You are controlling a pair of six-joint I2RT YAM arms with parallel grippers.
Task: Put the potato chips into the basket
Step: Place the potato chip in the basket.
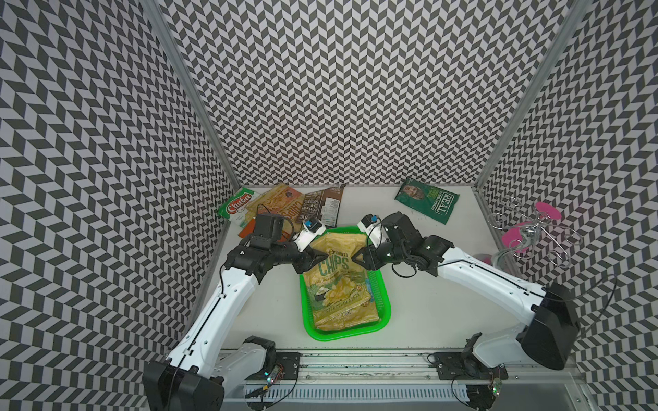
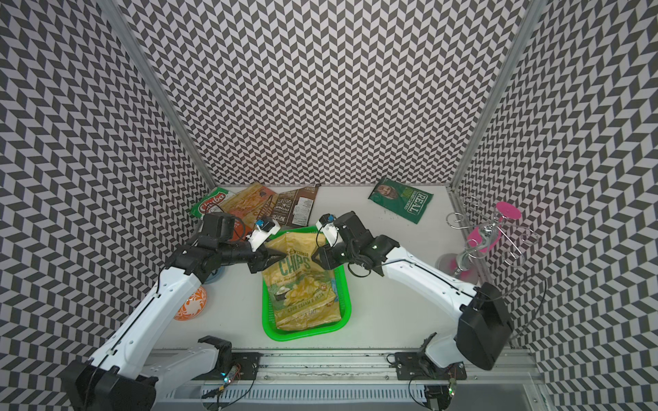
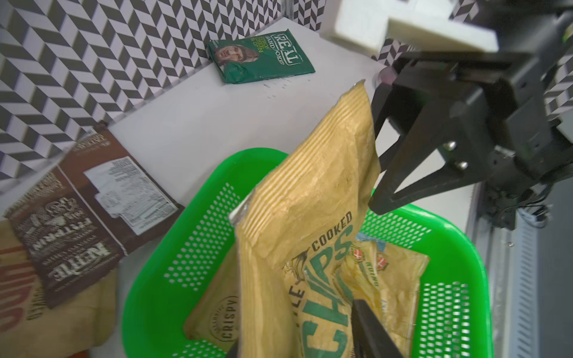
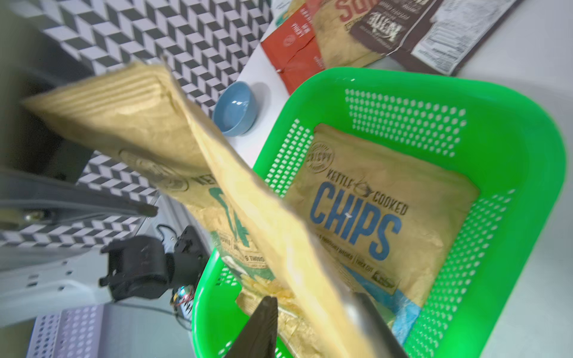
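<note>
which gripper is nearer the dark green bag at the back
Right. The right gripper is at the side of the basket nearer the dark green bag; the left gripper is at the other side, farther away.

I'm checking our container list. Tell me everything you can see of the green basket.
The green basket is bright plastic, rectangular with rounded corners, with a smooth rim and walls punched with patches of small holes. It stands flat on the white table, near its middle. A tan blue-lettered CHIPS bag lies flat on its floor. A green-lettered CHIPS bag lies over that, its far end raised above the far rim.
</note>
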